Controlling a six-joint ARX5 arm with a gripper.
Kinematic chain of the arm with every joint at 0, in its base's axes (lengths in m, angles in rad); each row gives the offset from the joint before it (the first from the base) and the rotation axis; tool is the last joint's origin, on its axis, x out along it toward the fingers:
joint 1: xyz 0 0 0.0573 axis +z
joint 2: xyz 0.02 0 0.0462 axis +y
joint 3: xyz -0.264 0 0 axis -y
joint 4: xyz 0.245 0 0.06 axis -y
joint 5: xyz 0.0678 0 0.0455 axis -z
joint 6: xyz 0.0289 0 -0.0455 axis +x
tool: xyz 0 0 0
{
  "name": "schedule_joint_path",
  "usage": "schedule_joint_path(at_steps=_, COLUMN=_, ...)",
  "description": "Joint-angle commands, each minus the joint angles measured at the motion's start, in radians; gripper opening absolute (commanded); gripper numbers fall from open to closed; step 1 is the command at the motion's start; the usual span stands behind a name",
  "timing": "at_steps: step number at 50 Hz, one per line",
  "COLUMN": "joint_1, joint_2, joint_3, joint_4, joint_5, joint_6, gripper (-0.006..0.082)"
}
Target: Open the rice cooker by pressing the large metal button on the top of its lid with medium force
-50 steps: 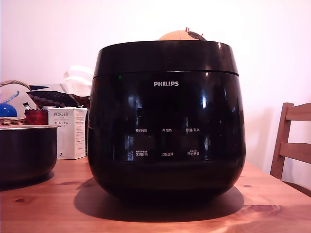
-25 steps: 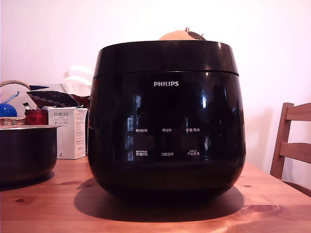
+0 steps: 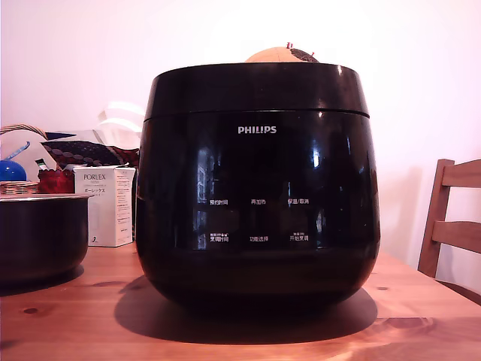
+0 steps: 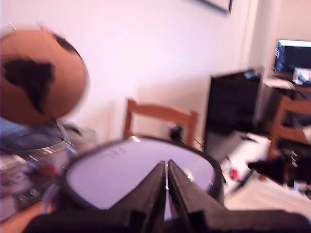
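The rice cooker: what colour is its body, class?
Glossy black, with white lettering on the front; the rice cooker shows best in the exterior view.

Exterior view: set low, near tabletop height, close to the rice cooker (image 3: pixel 257 184), facing its PHILIPS front square-on. Wrist view: above and behind the closed gripper (image 4: pixel 166 171), looking over the cooker's lid (image 4: pixel 138 170) toward a wall. Shared: the lid top and the brown globe (image 3: pixel 280 55) behind the cooker.

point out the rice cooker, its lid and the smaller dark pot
rice cooker (image 3: pixel 257 226): exterior view, on its glossy black front, among the white labels.
lid (image 3: pixel 255 89): exterior view, on the black top section above the seam.
smaller dark pot (image 3: pixel 41 237): exterior view's left, on its dark side wall.
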Motion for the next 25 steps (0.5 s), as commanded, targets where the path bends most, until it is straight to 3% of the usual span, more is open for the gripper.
schedule_joint_path(at_steps=1, joint_1=-0.037, joint_2=0.038, joint_3=0.034, joint_4=0.009, joint_5=-0.025, joint_6=0.046, gripper=-0.0020)
schedule_joint_path(at_steps=25, joint_1=-0.198, joint_2=0.352, joint_3=0.196, joint_4=0.005, joint_5=-0.073, joint_6=0.151, gripper=-0.0020)
